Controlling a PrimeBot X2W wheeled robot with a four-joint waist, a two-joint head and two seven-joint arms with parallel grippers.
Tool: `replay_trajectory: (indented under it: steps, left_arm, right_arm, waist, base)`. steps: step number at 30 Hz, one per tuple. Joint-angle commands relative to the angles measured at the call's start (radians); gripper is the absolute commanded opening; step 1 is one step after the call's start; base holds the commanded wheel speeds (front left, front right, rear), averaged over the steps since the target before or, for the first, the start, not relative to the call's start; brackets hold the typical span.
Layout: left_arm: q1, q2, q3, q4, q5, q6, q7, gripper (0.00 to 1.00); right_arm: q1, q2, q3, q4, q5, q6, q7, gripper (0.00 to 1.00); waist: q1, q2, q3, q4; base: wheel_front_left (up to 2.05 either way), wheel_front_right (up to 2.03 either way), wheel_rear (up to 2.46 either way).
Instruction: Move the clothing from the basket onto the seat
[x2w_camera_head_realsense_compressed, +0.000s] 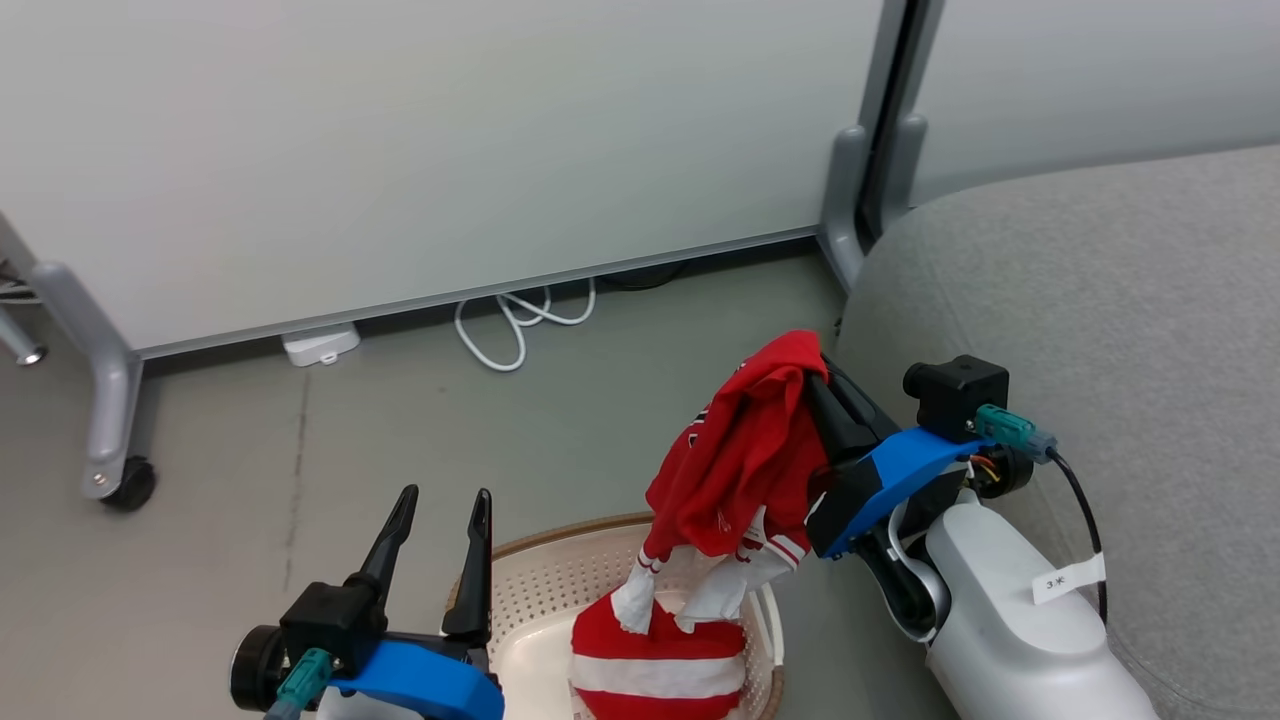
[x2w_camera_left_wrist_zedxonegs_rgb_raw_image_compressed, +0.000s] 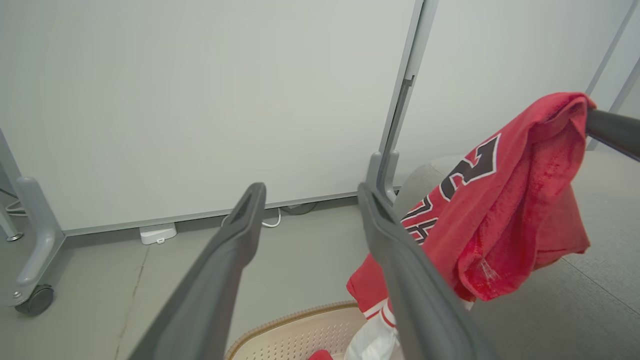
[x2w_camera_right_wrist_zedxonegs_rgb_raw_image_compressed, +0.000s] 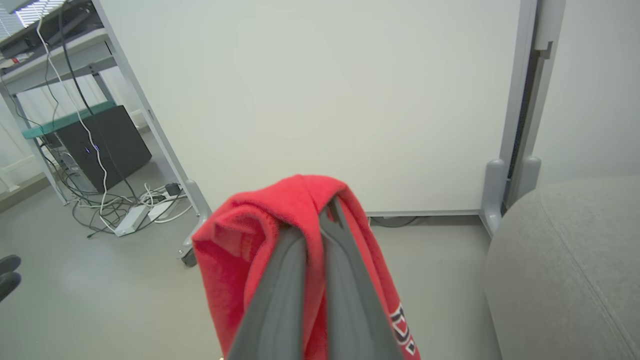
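My right gripper (x2w_camera_head_realsense_compressed: 815, 375) is shut on the top of a red jersey (x2w_camera_head_realsense_compressed: 745, 455) with black-and-white print, holding it up above the basket (x2w_camera_head_realsense_compressed: 560, 575). The jersey (x2w_camera_left_wrist_zedxonegs_rgb_raw_image_compressed: 500, 215) hangs from the fingers, and its white lower end trails down into the basket. In the right wrist view the red cloth (x2w_camera_right_wrist_zedxonegs_rgb_raw_image_compressed: 280, 235) drapes over both fingers. A plain red garment with a broad white band (x2w_camera_head_realsense_compressed: 655, 665) lies bunched in the basket. My left gripper (x2w_camera_head_realsense_compressed: 440, 515) stands open over the basket's left rim, holding nothing. The grey seat (x2w_camera_head_realsense_compressed: 1100, 330) is just right of the lifted jersey.
A white partition panel (x2w_camera_head_realsense_compressed: 420, 150) on wheeled grey feet (x2w_camera_head_realsense_compressed: 125, 480) stands behind the basket. White cable loops (x2w_camera_head_realsense_compressed: 520, 320) and a white box (x2w_camera_head_realsense_compressed: 320, 343) lie on the floor at its base. Desks with cables (x2w_camera_right_wrist_zedxonegs_rgb_raw_image_compressed: 100, 200) stand farther left.
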Motion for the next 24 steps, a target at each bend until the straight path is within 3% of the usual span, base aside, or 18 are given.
replay_trajectory:
  steps: [1, 24]
  left_arm:
    - [0.001, -0.001, 0.004, 0.0, 0.009, -0.003, -0.003, 1.0]
    - [-0.027, 0.008, -0.014, -0.005, 0.021, -0.007, -0.003, 1.0]
  right_arm:
    - [-0.003, -0.003, 0.0, -0.007, 0.0, 0.0, -0.005, 0.0]
    - [0.008, -0.002, -0.037, -0.017, -0.021, 0.0, -0.004, 0.0]
  waist:
    - [0.0, 0.0, 0.004, -0.028]
    - [0.0, 0.0, 0.032, -0.364]
  base:
    - [0.0, 0.0, 0.0]
    - [0.0, 0.0, 0.0]
